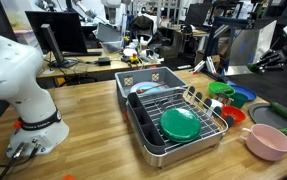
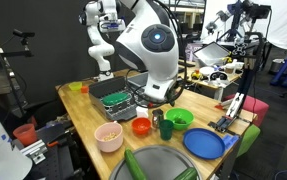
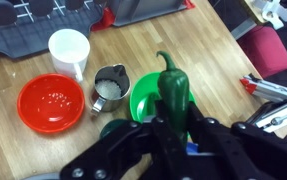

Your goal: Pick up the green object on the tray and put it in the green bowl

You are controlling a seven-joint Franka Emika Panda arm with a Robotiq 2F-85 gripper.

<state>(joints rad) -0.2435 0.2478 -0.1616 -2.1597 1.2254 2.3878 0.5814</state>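
Observation:
In the wrist view my gripper is shut on a dark green pepper-shaped item and holds it over the small green bowl. The round green disc lies in the wire rack of the grey tray, apart from the gripper. In an exterior view my gripper hangs just above the green bowl, and the tray stands to its left. The green bowl also shows beyond the tray.
A red bowl, a white cup and a metal cup stand beside the green bowl. A pink bowl, a blue plate and a long cucumber-shaped item lie nearby. A dark rack lies behind.

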